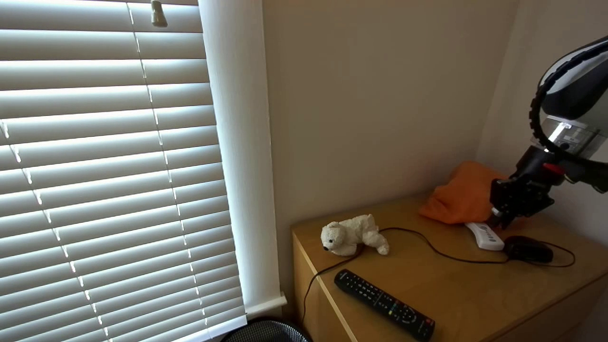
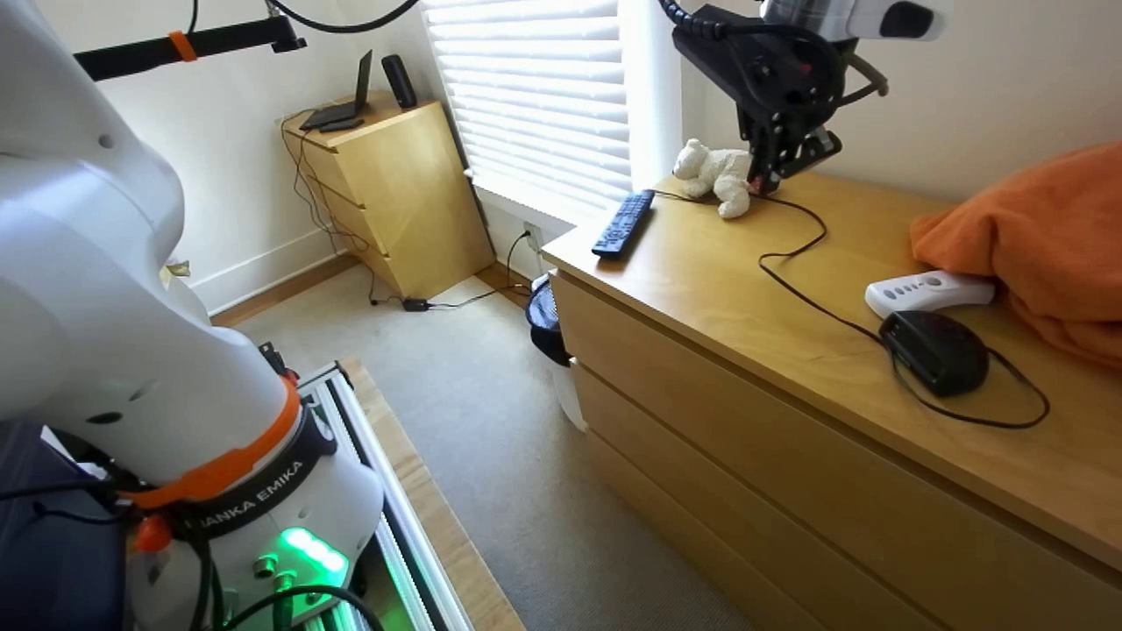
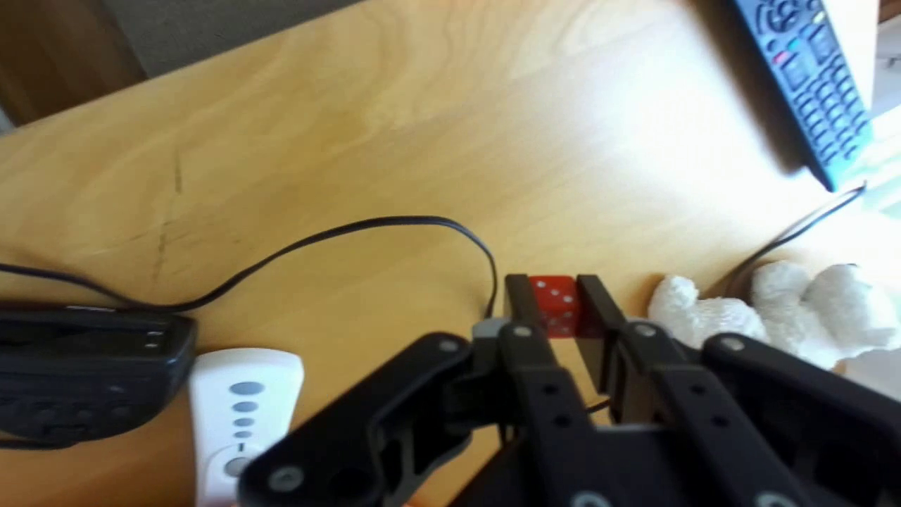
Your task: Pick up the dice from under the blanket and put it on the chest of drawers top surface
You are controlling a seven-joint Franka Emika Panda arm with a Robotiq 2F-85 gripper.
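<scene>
A white robot arm [image 2: 131, 263] stands in this pale room and reaches over a wooden chest of drawers [image 2: 727, 412]. At its far end, the black gripper [image 3: 557, 303] has its 2 fingers [image 3: 522, 299] pressed against opposite sides of 1 red die [image 3: 555, 292] with white dots, pinching it between them. The red die is up in the air over the chest's top, clear of the orange blanket [image 2: 1052, 237]; exactly how high, I cannot tell.

The orange blanket lies in a soft heap at the back, by the wall [image 1: 380, 95]. 1 end of a white remote control [image 2: 929, 294] meets the heap's edge, and a small black device [image 2: 933, 350], of a kind I cannot make out, sits right beside it. From the device a thin black cable [image 3: 405, 221] curves across the wood, past a white plush bear [image 1: 351, 235] near the opposite end, then drops over the side. Also at the bear's end, a long black remote control [image 1: 382, 304] lies buttons up, close to the edge.

On the floor [image 2: 491, 438] beside the chest I see a mesh bin [image 1: 266, 332], and above it hang white slatted blinds [image 1: 104, 166] with daylight coming through. In the far corner, a laptop [image 2: 333, 114] with its screen up rests on another wooden chest [image 2: 412, 193]. A green light [image 2: 314, 550] glows on the robot's base [image 2: 351, 499].
</scene>
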